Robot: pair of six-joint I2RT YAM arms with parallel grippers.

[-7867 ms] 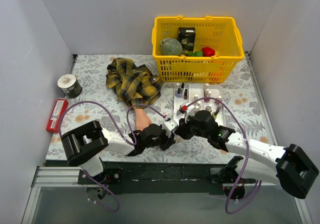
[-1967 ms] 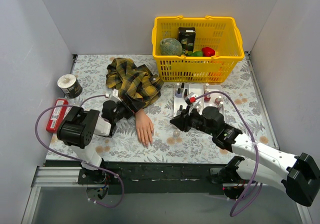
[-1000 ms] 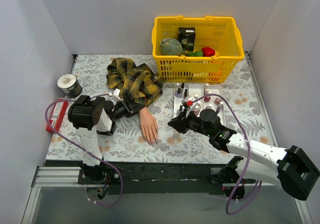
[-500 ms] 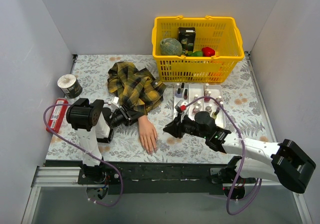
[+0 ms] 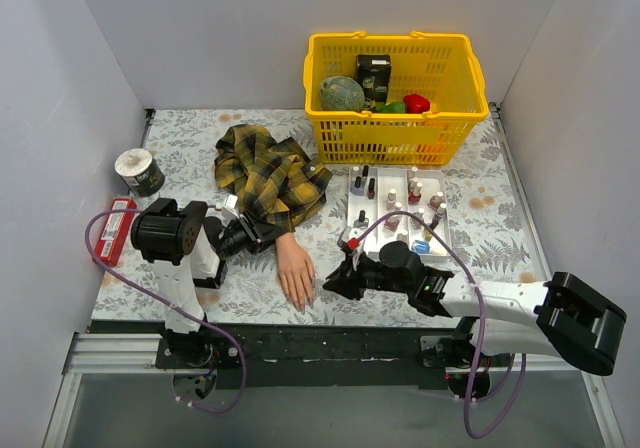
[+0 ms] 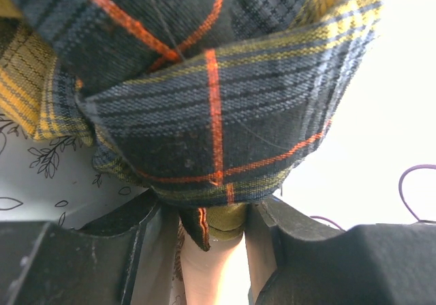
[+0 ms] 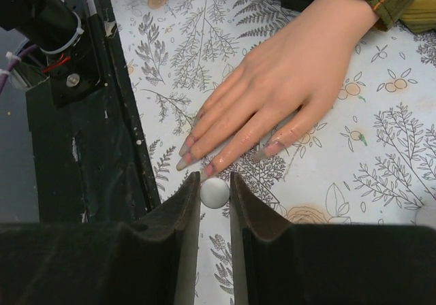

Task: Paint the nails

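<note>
The right gripper [image 7: 214, 181], pinched tight on a small white knob [image 7: 214, 193], has slid left and nearer. It now sits just right of the nails [image 7: 184, 161], which are near the table's near edge. The left gripper [image 6: 212, 227] still clamps the mannequin hand [image 5: 293, 265] at the cuff of its plaid sleeve [image 5: 265, 173].

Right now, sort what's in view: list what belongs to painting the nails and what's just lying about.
Job: mannequin hand; its nails; nail polish bottles; left end effector clamped on its wrist; right end effector pinching a small white round piece.
Lying about: yellow basket; dark cylinder with white top; red flat pack.
</note>
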